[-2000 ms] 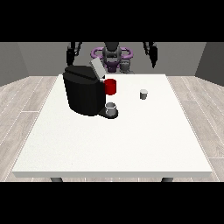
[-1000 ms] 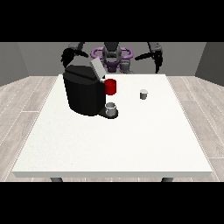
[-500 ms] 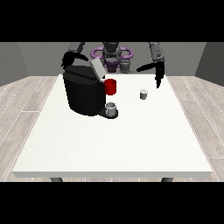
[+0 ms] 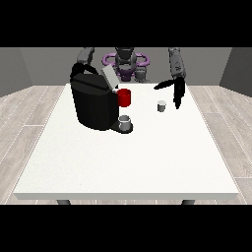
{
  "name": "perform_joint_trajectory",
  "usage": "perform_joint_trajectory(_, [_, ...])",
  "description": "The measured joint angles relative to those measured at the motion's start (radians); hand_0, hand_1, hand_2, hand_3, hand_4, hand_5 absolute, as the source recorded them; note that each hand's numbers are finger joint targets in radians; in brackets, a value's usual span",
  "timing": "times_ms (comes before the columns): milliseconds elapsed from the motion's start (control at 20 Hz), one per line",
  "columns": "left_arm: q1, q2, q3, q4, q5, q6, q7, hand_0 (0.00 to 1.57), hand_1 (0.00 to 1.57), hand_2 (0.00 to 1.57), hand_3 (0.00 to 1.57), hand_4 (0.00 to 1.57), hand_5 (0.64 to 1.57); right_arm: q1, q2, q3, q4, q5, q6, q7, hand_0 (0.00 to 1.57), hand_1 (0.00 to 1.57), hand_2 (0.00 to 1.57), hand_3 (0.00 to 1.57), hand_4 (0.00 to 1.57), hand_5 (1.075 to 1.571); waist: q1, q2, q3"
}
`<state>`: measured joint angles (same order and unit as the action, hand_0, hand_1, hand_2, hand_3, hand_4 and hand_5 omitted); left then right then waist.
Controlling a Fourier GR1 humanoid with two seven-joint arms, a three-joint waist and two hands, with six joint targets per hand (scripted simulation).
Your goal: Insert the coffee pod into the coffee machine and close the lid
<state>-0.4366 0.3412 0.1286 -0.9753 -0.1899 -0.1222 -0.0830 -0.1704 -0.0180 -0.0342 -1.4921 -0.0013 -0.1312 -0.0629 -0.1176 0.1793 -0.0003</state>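
Large white rectangular table point(image 4: 123, 162) across the middle of the frame. Bulky black coffee machine point(image 4: 93, 104) at upper left of centre, grey flat lid point(image 4: 109, 78) tilted up and open, red round part point(image 4: 124, 97) on its right side, small grey cup point(image 4: 125, 122) on the black base below.

Black hand at the view's right point(image 4: 178, 94) just right of centre, hanging fingers-down, straight and spread from the thumb, holding nothing. Black hand at the view's left point(image 4: 78, 70) behind the machine's top; finger state cannot be told.

Small pale grey cylindrical coffee pod point(image 4: 161, 105) upright on the table, just left of the hanging hand, apart from it, well right of the machine.

Step in hand, by judgement: reach for the pod. Best done by lowering over it from above, thumb one side and fingers the other, closing only once centred; easily tipped if nudged sideways.
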Motion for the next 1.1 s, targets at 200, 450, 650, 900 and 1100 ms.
perform_joint_trajectory(200, [-0.015,-0.018,-0.037,0.055,-0.06,0.022,-0.016,0.1,0.1,0.5,0.0,0.0,1.571,-0.021,-0.005,-0.007,0.042,0.015,-0.017,0.015,0.0,0.0,0.0,0.0,0.42,1.571,0.008,-0.01,0.0002])
perform_joint_trajectory(450, [-0.057,-0.002,-0.036,0.133,-0.102,0.027,-0.009,0.81,0.81,0.85,0.5,0.0,1.571,-0.034,-0.018,-0.011,0.083,0.02,-0.022,0.022,0.0,0.0,0.0,0.0,0.36,1.571,0.007,-0.016,0.0002])
perform_joint_trajectory(650, [-0.079,0.03,-0.037,0.196,-0.147,0.042,-0.037,0.63,0.63,0.76,0.49,0.0,1.571,-0.036,-0.006,0.008,0.083,0.034,-0.035,0.01,0.0,0.0,0.0,0.0,0.39,1.571,-0.01,-0.003,0.0002])
perform_joint_trajectory(900, [-0.079,0.045,-0.067,0.258,-0.222,0.077,-0.072,0.55,0.55,0.7,0.45,0.0,1.571,-0.024,-0.001,0.022,0.075,0.036,-0.03,0.022,0.0,0.0,0.0,0.0,0.43,1.571,-0.023,-0.008,0.0001])
perform_joint_trajectory(1100, [-0.092,0.035,-0.087,0.298,-0.279,0.129,-0.09,0.7,0.7,0.83,0.59,0.0,1.571,-0.025,0.004,0.035,0.065,0.042,-0.036,0.046,0.0,0.0,0.0,0.0,0.53,1.571,-0.032,-0.013,0.0])
